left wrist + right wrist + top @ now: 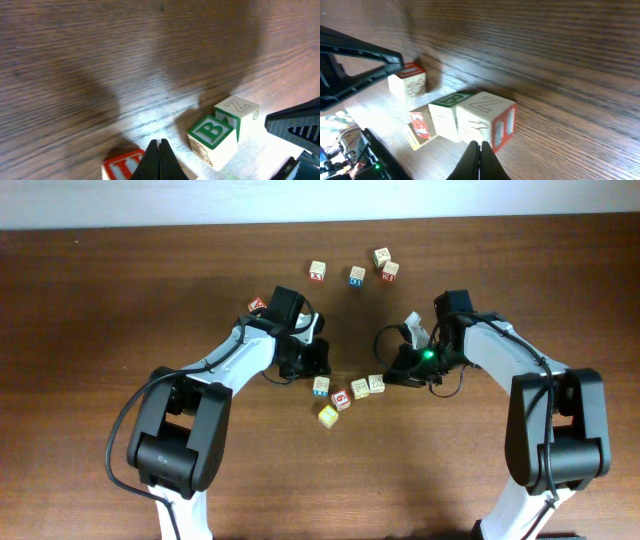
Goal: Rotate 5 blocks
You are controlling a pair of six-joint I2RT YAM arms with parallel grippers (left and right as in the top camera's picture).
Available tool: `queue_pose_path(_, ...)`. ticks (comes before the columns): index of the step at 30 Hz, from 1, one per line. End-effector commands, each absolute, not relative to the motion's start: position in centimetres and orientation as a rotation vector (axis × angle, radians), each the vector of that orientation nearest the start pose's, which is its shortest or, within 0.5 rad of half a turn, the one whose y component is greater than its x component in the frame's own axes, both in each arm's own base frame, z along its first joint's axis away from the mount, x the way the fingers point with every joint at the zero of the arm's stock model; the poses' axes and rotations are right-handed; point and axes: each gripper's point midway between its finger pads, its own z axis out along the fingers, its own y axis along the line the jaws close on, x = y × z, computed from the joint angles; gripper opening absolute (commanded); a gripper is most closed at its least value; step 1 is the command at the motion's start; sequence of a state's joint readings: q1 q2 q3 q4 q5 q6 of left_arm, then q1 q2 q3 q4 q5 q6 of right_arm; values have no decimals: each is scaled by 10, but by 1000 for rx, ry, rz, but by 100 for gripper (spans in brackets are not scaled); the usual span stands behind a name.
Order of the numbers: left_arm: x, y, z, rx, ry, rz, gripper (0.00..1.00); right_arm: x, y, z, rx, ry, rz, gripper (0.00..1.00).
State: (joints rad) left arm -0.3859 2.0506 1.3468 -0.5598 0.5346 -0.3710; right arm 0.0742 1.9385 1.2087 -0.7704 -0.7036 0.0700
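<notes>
**Surface.** The dark brown wood-grain tabletop (pixel 120 290) meets a pale wall (pixel 100 200) along its far edge.

**Task items.** The five blocks (pixel 341 399) lie clustered at the middle of the tabletop, slightly toward the near edge, between the two grippers.

**Legible markings.**
- The B cube (pixel 212 137) carries a green "B" in a green frame.
- The Z cube (pixel 237 111) touches the B cube and carries a pale "Z". One of its side faces is framed in red.
- The red-lettered cube (pixel 122 166) is cut off by the picture edge, so its letter cannot be read.

**Other items.** Four further cubes (pixel 318 271) sit near the far edge, one of them the blue-marked cube (pixel 357 276).

**End effectors.**
- Left gripper (pixel 159 159): fingers pressed together, holding nothing, tip just beside the red-lettered cube.
- Right gripper (pixel 480 159): fingers pressed together, empty, tip just beside the Z cube.
</notes>
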Motion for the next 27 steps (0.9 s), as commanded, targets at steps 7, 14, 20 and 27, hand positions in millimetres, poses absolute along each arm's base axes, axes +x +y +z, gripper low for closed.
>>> queue_pose_path(7, 378, -245, 30, 158, 2888, -898, 0, 351, 139, 55, -90, 2875, 1086, 4)
queue_pose_path(14, 422, -173, 103, 97, 2737, -384, 1, 357, 121, 109, -129, 2811, 857, 12)
queue_pose_path(20, 415, -100, 162, -60, 2645, -144, 77, 301, 197, 110, -340, 2940, 646, 45)
queue_pose_path(27, 426, -44, 161, -317, 2623, -125, 80, 245, 281, 52, -397, 3080, 437, 11)
